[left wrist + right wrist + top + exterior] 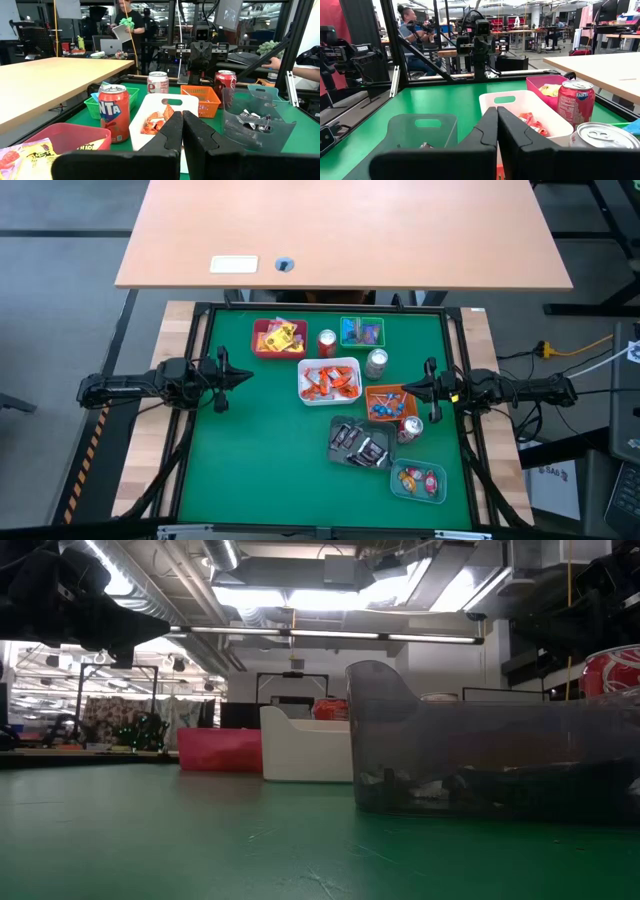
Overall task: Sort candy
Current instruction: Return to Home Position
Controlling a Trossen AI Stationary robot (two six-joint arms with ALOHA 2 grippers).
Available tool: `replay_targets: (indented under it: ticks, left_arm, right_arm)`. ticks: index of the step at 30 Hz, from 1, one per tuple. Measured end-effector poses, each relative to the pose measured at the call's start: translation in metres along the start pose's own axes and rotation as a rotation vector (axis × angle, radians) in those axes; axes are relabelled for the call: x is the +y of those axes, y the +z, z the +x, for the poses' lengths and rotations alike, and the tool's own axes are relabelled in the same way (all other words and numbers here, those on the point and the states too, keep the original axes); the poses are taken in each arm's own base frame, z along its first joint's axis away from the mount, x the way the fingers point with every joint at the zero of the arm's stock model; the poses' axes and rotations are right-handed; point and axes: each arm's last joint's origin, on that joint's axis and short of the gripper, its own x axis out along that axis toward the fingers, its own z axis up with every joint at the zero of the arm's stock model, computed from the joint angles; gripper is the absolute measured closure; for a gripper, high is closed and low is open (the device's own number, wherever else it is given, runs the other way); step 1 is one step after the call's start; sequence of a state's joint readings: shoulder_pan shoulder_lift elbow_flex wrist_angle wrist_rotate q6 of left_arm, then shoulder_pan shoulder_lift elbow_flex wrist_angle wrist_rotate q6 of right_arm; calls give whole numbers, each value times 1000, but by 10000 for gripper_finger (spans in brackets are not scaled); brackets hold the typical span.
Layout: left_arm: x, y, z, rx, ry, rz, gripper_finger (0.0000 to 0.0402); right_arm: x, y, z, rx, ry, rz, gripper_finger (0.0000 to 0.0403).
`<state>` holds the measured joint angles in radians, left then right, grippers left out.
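The candy lies sorted in several trays in the high view: yellow sweets in a red tray [278, 338], blue ones in a green tray [361, 332], orange ones in a white tray [329, 381], mixed blue and red in an orange tray [390, 402], dark ones in a grey tray [360, 442], and red ones in a clear tray [418, 480]. My left gripper [249, 377] [181, 118] hovers shut left of the white tray. My right gripper [404, 389] [497, 113] hovers shut at the orange tray's right side. Neither touches anything.
Three soda cans stand among the trays: a red one [326, 343], a silver one [376, 363] and another red one [411, 427]. The green mat [250, 460] is bare on its left and near parts. A wooden table [340, 230] stands beyond the far edge. People are in the room behind.
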<state>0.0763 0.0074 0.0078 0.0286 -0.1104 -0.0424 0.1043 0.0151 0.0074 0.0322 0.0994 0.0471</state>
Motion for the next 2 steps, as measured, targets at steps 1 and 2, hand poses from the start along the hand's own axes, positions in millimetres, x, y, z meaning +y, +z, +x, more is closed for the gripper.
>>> replay_targets:
  ticks: [1,2]
  left_arm:
    - [0,0,0,0,0,0,400]
    - [0,0,0,0,0,0,400]
  right_arm:
    - [0,0,0,0,0,0,400]
    - [0,0,0,0,0,0,400]
